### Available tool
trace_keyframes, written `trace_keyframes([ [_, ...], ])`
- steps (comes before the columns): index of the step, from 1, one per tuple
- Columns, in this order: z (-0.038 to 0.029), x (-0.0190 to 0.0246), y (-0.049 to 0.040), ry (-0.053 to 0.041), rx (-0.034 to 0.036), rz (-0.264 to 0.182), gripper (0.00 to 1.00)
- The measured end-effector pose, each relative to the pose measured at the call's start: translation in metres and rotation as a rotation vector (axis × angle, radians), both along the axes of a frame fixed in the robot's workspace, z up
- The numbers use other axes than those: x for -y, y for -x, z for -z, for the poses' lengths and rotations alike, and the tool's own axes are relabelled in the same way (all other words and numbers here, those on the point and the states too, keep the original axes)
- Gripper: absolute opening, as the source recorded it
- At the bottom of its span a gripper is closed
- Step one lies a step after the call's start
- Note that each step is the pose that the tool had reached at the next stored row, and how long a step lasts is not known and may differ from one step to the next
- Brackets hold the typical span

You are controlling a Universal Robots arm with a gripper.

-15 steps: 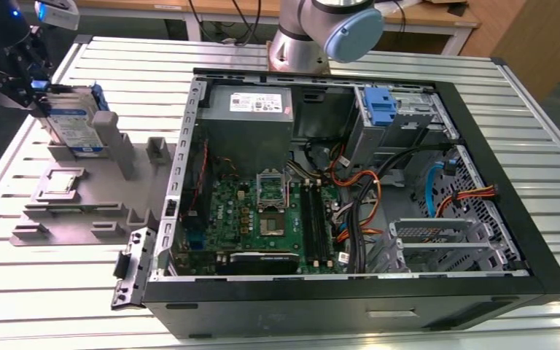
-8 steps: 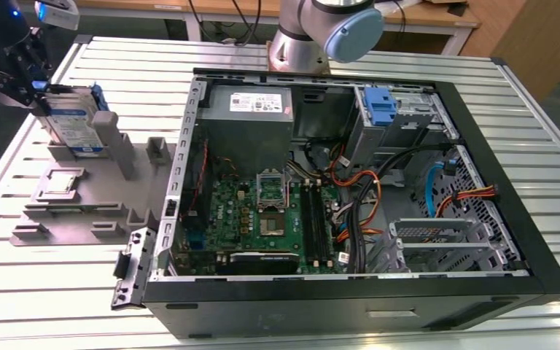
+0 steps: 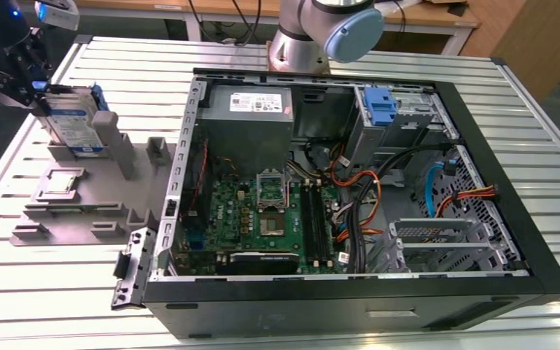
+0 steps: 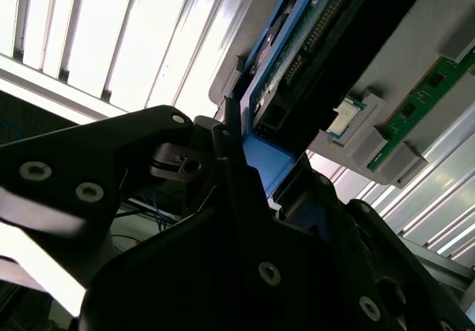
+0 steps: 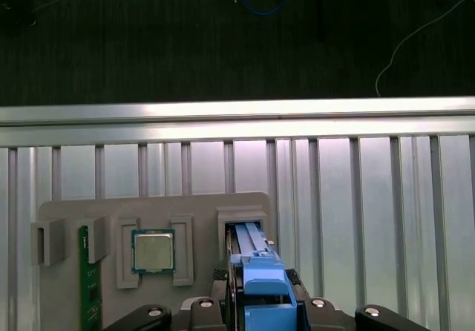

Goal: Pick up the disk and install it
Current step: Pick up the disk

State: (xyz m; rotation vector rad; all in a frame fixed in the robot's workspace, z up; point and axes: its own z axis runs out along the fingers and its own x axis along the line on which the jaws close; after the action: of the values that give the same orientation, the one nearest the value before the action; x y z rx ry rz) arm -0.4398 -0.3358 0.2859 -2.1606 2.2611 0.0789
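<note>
Slatted metal table [image 3: 513,109] carries everything. At the exterior view's upper left, your gripper [image 3: 49,98] has its fingers clamped on the disk [image 3: 74,124], which stands upright in the grey holder [image 3: 66,219]. Lift straight up so the rails don't bind.

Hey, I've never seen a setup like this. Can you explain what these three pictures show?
It's a robot arm mounted on a slatted metal table. The exterior view comes from a camera off the arm; both wrist views come from cameras riding near its gripper. On the table lie an open computer case and a grey holder carrying a processor chip, a green memory stick and the disk, upright in a slot. The gripper sits at the disk's upper end and grips it.
</note>
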Motion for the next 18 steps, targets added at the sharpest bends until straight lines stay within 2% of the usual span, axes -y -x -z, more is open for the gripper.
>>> trace_keyframes([
  [4, 0.0, 0.0, 0.0, 0.0003, -0.0001, 0.0, 0.37],
  [18, 0.0, 0.0, 0.0, 0.0003, 0.0001, -0.019, 0.37],
])
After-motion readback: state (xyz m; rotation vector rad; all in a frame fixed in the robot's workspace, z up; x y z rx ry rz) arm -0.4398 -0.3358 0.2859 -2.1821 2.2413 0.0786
